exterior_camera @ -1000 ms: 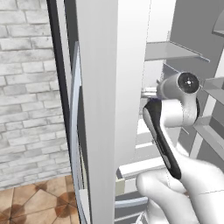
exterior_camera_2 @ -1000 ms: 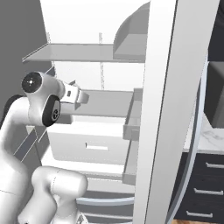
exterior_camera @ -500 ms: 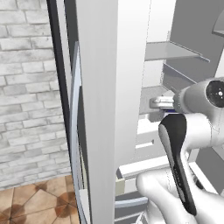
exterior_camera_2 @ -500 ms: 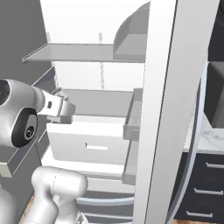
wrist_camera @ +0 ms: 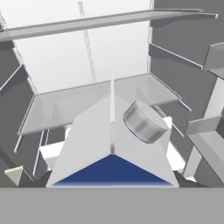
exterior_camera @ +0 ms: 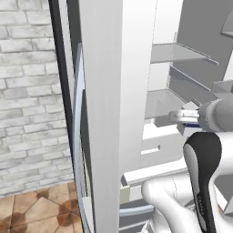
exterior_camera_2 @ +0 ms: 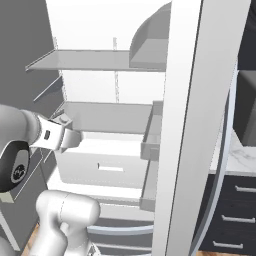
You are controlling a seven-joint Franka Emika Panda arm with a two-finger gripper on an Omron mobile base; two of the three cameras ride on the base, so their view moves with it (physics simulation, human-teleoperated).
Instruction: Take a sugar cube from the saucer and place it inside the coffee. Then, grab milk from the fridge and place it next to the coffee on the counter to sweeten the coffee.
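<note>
Hand view, lower centre: the milk carton (wrist_camera: 111, 144), gabled top with a round grey cap, sits clamped in the jaws before the open fridge (wrist_camera: 87, 57) shelves.

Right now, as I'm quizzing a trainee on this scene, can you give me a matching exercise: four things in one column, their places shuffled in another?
Things:
1. milk carton
2. counter
3. brick wall
4. top shelf

Places:
A. left of the fridge
B. between the jaws
C. high inside the fridge
D. right of the fridge, over black drawers

Pairs: 1-B; 2-D; 3-A; 4-C
</note>
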